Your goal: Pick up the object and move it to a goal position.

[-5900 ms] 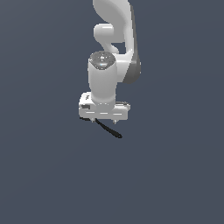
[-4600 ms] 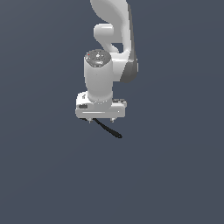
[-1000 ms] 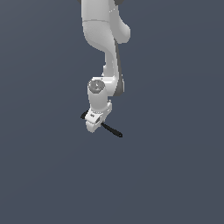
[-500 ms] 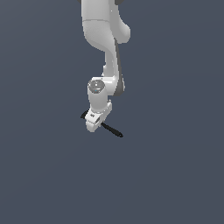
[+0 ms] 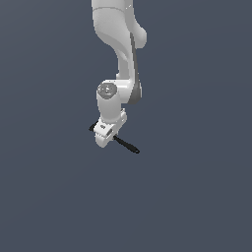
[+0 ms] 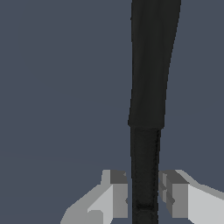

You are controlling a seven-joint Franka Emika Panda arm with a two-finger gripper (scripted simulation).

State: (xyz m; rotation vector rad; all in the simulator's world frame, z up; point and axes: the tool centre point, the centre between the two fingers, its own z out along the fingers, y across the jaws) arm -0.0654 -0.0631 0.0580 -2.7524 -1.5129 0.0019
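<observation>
The object (image 5: 127, 145) is a thin black rod with a slightly wider rounded tip. It sticks out from under the white gripper (image 5: 104, 138) toward the exterior view's right, with a short end showing on the left side. In the wrist view the object (image 6: 148, 87) runs straight away from the camera, and its narrow part sits between the two fingertips (image 6: 120, 194). The gripper (image 6: 145, 197) is shut on the object, one grey pad on each side of it. The rod hangs above the plain floor.
The white arm (image 5: 120, 44) rises from the gripper toward the upper edge of the exterior view. Around it there is only a flat dark blue-grey surface (image 5: 197, 187); no goal marker shows.
Since the oldest frames the wrist has turned about a quarter turn, so the gripper now shows edge-on. Over the last second the arm and the rod have moved up a little.
</observation>
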